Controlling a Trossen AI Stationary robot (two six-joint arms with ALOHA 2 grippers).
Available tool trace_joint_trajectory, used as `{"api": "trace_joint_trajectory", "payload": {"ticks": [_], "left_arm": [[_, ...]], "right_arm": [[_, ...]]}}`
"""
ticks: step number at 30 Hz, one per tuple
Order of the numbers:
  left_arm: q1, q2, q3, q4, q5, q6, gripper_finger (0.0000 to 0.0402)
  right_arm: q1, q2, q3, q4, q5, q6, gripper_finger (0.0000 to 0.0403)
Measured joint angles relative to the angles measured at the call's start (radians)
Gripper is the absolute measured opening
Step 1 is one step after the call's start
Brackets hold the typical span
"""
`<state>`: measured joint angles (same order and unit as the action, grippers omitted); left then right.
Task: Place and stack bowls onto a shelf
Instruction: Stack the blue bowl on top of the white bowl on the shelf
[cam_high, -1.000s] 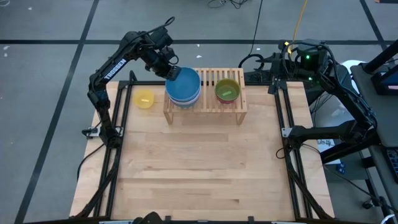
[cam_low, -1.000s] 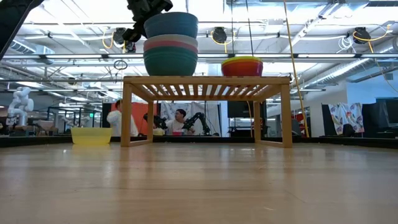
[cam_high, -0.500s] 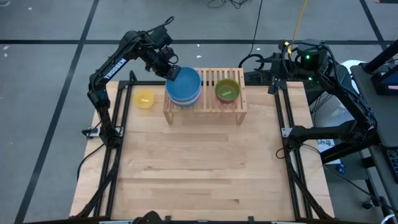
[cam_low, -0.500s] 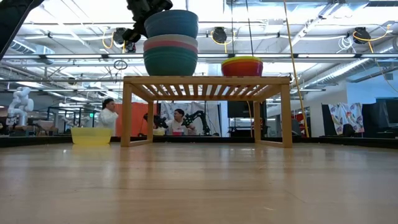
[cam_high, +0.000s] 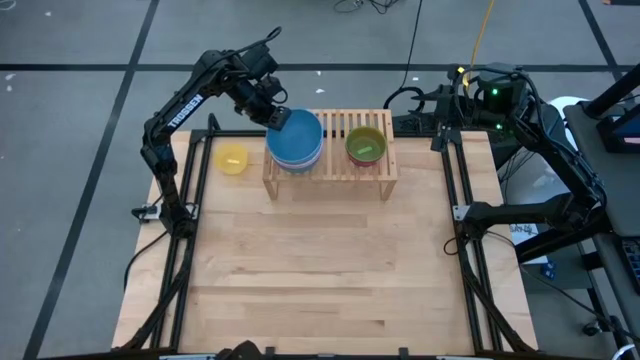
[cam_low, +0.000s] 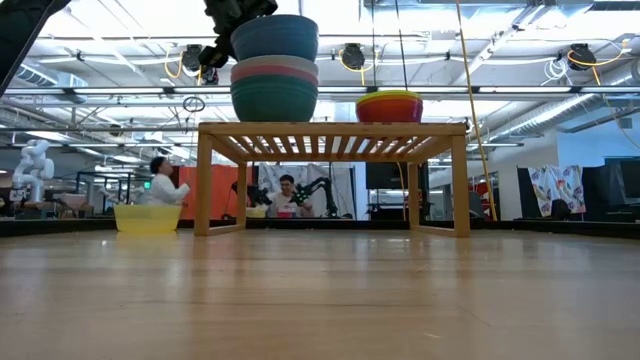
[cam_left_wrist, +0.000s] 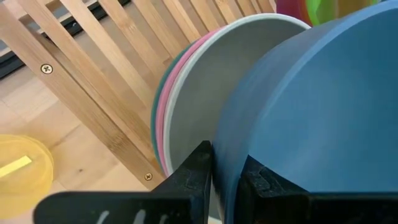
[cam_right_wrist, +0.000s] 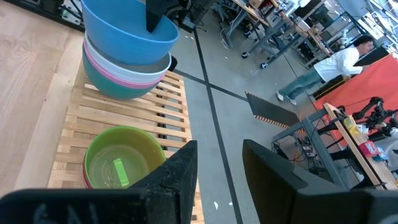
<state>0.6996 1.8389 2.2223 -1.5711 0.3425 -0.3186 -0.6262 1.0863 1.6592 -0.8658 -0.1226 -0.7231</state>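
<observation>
The light-wood shelf stands at the table's far side. On its left part are the stacked teal, pink and white bowls, with the blue bowl nested on top, slightly tilted. My left gripper is shut on the blue bowl at its far-left edge. On the shelf's right part the lime green bowl tops a small stack with a red bowl under it. The yellow bowl sits on the table, left of the shelf. My right gripper is open, parked beyond the shelf's far right corner. My left gripper pinches the blue bowl's rim on its far-left side, one finger outside the wall and one finger inside the bowl. It comes slanting down from the far left. The bowl's lower part sits in the white bowl.
The slatted middle of the shelf between the two stacks is bare. The near half of the table is bare wood. Black frame rails run along both table sides. People move in the room behind.
</observation>
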Motion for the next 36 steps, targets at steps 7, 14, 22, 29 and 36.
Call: {"api": "trace_joint_trajectory", "payload": {"ticks": [7,14,22,29,36], "left_arm": [[-0.015,0.0,0.0,0.0,-0.003,0.005,0.0037],[-0.015,0.0,-0.009,0.0,-0.004,0.0,0.0037],[-0.015,0.0,-0.009,0.002,-0.004,0.003,0.0037],[-0.015,0.0,-0.009,0.003,-0.004,-0.026,0.0037],[-0.015,0.0,-0.009,0.003,-0.004,-0.002,0.0037]], "right_arm": [[0.0,0.0,0.0,0.0,0.0,-0.004,0.0121],[0.0,0.0,0.0,0.0,0.0,-0.004,0.0121],[0.0,0.0,0.0,0.0,0.0,-0.004,0.0121],[0.0,0.0,0.0,0.0,0.0,-0.006,0.0121],[0.0,0.0,0.0,0.0,0.0,-0.007,0.0121]]}}
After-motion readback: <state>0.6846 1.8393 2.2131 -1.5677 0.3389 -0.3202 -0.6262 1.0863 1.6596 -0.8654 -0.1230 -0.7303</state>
